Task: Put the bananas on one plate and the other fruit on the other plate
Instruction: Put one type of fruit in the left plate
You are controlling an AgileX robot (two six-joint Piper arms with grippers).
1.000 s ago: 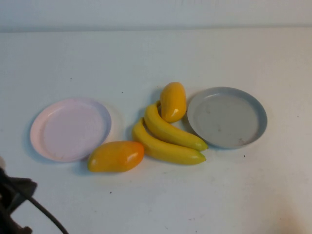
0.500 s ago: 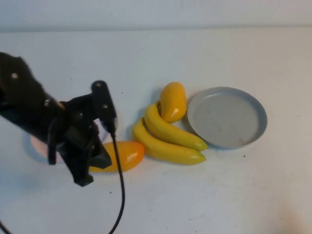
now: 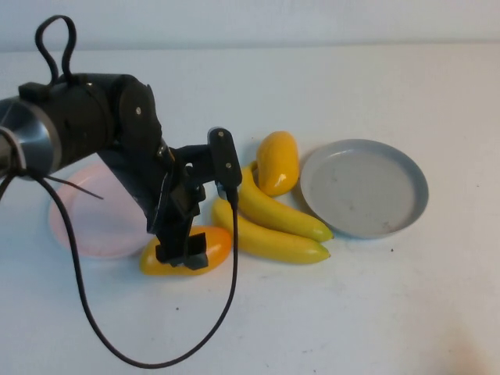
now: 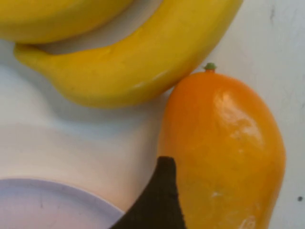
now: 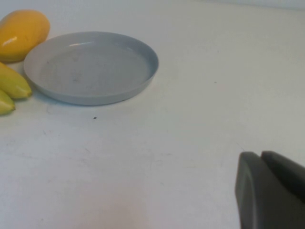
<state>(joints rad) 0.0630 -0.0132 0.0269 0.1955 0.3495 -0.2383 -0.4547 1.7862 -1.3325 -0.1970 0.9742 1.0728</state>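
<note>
My left gripper (image 3: 181,251) is open and low over the near yellow-orange mango (image 3: 211,241), which lies by the pink plate (image 3: 86,226). In the left wrist view one dark finger (image 4: 159,200) sits against the mango (image 4: 224,143), between it and the pink plate's rim (image 4: 47,200). The two bananas (image 3: 273,211) (image 3: 269,242) lie side by side in the middle; one banana (image 4: 133,62) touches the mango's stem end. The second mango (image 3: 277,162) lies behind them, next to the empty grey-blue plate (image 3: 364,187). My right gripper (image 5: 262,186) is shut and empty, well away from the grey-blue plate (image 5: 90,67).
The left arm and its black cable (image 3: 226,305) cover part of the pink plate and loop over the table's front. Bare white table lies in front of and to the right of the grey-blue plate.
The left arm has swung in from the lower left corner, over the pink plate, and come down onto the near mango. The fruits and plates have not moved.
</note>
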